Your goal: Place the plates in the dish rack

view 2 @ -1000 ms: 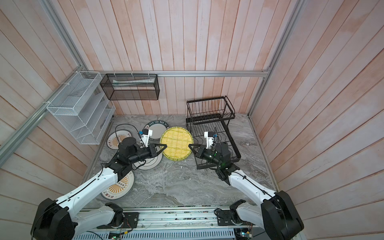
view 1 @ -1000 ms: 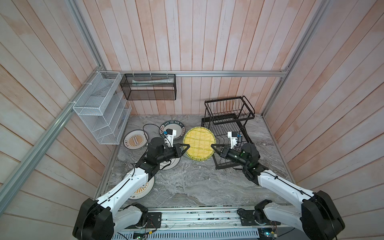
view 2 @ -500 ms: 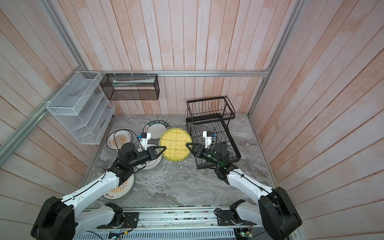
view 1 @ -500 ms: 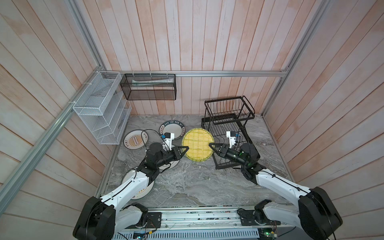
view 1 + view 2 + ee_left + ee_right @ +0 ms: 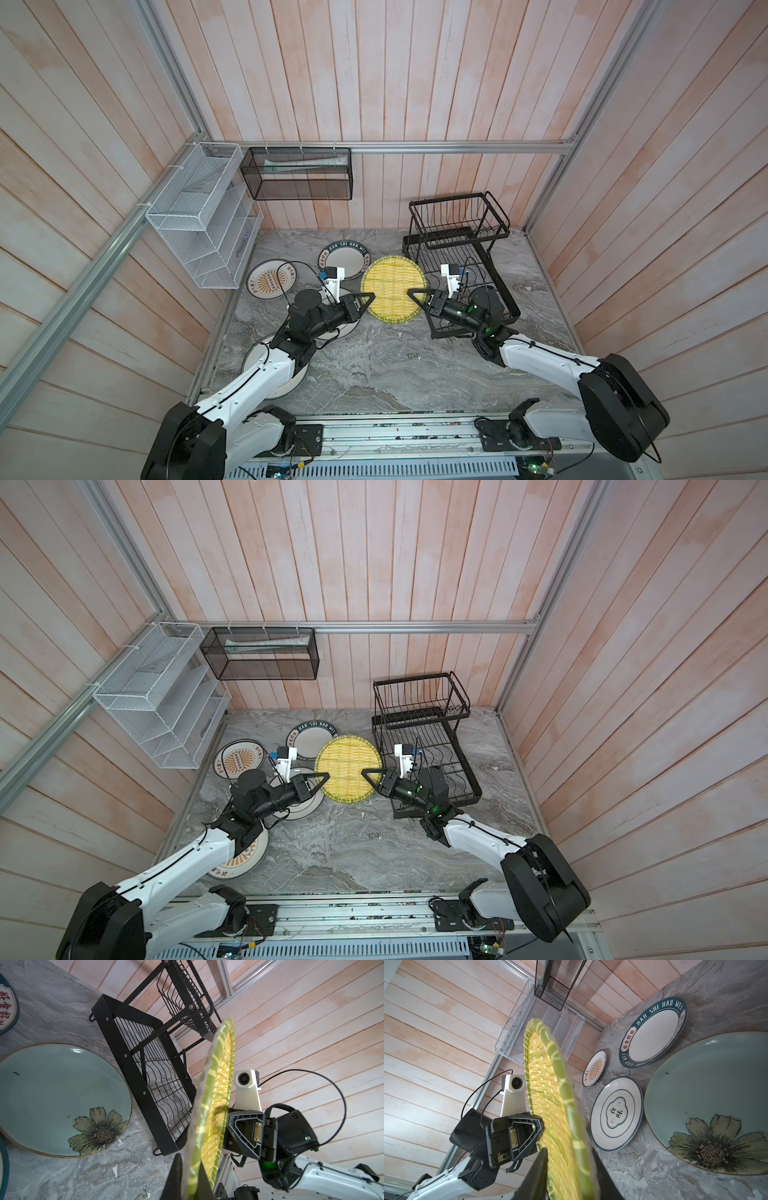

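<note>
The yellow woven plate (image 5: 392, 291) (image 5: 348, 769) hangs tilted above the table between my two grippers. My left gripper (image 5: 372, 296) (image 5: 190, 1163) is shut on its left rim (image 5: 209, 1105). My right gripper (image 5: 410, 291) (image 5: 569, 1150) straddles the right rim (image 5: 550, 1095), fingers closing on both faces. The black dish rack (image 5: 494, 266) (image 5: 128, 1059) stands just right of the plate, with nothing in it. Flat on the table lie the teal flower plate (image 5: 58, 1095) (image 5: 706, 1095), the ringed white plate (image 5: 616, 1113), the lettered plate (image 5: 344, 261) and a sunburst plate (image 5: 271, 279).
A second sunburst plate (image 5: 241, 854) lies partly under my left arm. The white mesh shelf (image 5: 203, 224) hangs on the left wall and the black mesh box (image 5: 299, 174) on the back wall. Bare marble table (image 5: 374, 365) lies in front.
My right gripper, shut on the plate's right rim a second ago, opened, slid farther over it and closed in on it. The left gripper kept its hold while its arm drew back a little.
</note>
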